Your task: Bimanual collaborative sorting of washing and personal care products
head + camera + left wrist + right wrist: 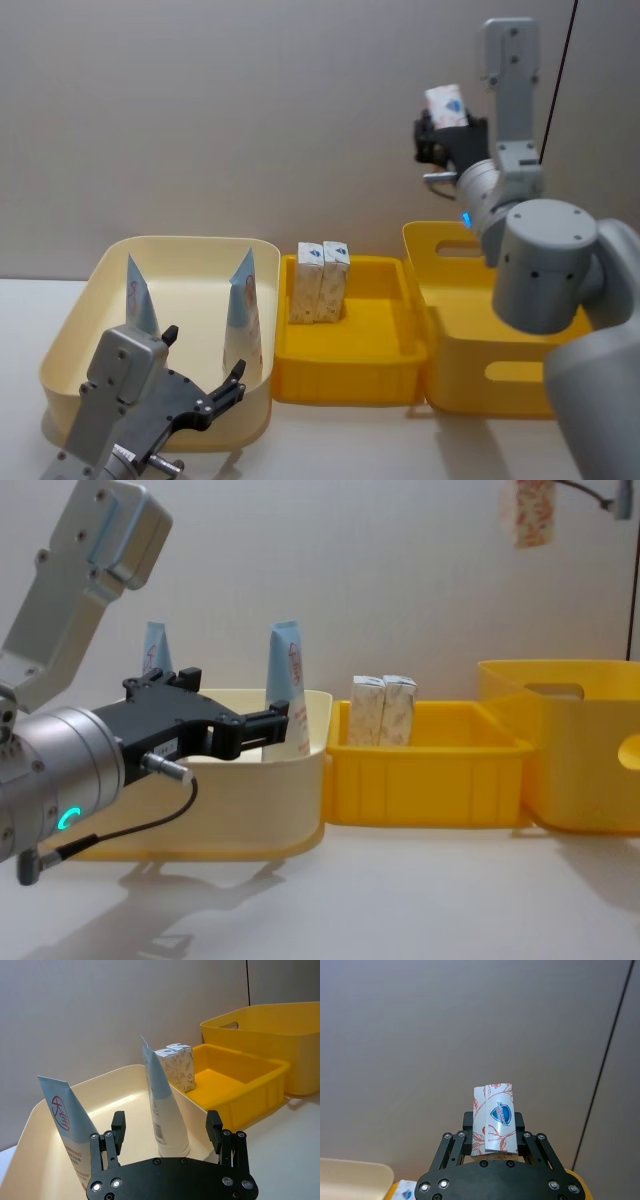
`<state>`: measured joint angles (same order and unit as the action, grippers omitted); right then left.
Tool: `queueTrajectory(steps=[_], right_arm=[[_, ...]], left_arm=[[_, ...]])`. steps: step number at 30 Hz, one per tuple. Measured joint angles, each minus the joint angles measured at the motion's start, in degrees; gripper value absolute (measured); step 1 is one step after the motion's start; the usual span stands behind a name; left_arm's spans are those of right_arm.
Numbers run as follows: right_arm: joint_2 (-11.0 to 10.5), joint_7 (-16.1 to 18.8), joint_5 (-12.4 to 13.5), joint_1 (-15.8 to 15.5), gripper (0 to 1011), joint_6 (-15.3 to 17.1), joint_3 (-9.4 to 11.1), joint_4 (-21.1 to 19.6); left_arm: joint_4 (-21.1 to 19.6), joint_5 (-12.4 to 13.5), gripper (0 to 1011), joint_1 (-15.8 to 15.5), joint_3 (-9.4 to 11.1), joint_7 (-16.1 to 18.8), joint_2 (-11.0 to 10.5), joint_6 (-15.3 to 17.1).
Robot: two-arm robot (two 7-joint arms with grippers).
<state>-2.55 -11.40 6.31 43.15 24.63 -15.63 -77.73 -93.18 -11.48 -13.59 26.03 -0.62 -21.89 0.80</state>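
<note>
The right gripper (450, 130) is raised high above the deep bin's (470, 385) back rim, its jaws pinching one carton (446, 100) upright, with bare wall behind it. The left gripper (205, 355) hovers at the cream bin's (190, 243) near rim, jaws spread and empty. Two tubes (245, 300) stand apart in that bin, with open floor between them. Two more cartons (322, 280) stand side by side at the shallow bin's (345, 385) back left, the rest of its floor free. The three bins stand side by side in a close row on the counter (350, 440).
</note>
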Motion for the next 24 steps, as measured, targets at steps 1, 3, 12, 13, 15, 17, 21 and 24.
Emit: queueTrajectory(steps=[1, 3, 12, 13, 15, 17, 21, 24], right_arm=[[-0.29, -0.52, -0.38, 0.39, 443, -0.27, 0.43, 0.47], [-0.56, -1.06, -0.77, 0.74, 443, -0.47, 0.84, 0.99], [-1.61, -2.45, -2.00, 2.80, 443, 0.17, 2.80, 4.90], [-1.65, -2.45, -2.03, 2.97, 443, 0.40, 2.93, 5.30], [-1.70, -2.42, -2.03, 3.49, 443, 1.00, 3.29, 6.49], [-1.70, -2.32, -2.04, 3.86, 443, 1.43, 3.49, 7.31], [-1.47, -1.56, -1.74, 4.93, 443, 2.93, 4.09, 10.09], [-1.14, -1.22, -1.37, 5.65, 443, 3.91, 4.53, 11.97]], left_arm=[[0.00, 0.00, 1002, 0.00, 0.00, 0.00, 0.00, 0.00], [0.00, 0.00, 1002, 0.00, 0.00, 0.00, 0.00, 0.00], [0.00, 0.00, 1002, 0.00, 0.00, 0.00, 0.00, 0.00], [0.00, 0.00, 1002, 0.00, 0.00, 0.00, 0.00, 0.00], [0.00, 0.00, 1002, 0.00, 0.00, 0.00, 0.00, 0.00], [0.00, 0.00, 1002, 0.00, 0.00, 0.00, 0.00, 0.00], [0.00, 0.00, 1002, 0.00, 0.00, 0.00, 0.00, 0.00], [0.00, 0.00, 1002, 0.00, 0.00, 0.00, 0.00, 0.00]])
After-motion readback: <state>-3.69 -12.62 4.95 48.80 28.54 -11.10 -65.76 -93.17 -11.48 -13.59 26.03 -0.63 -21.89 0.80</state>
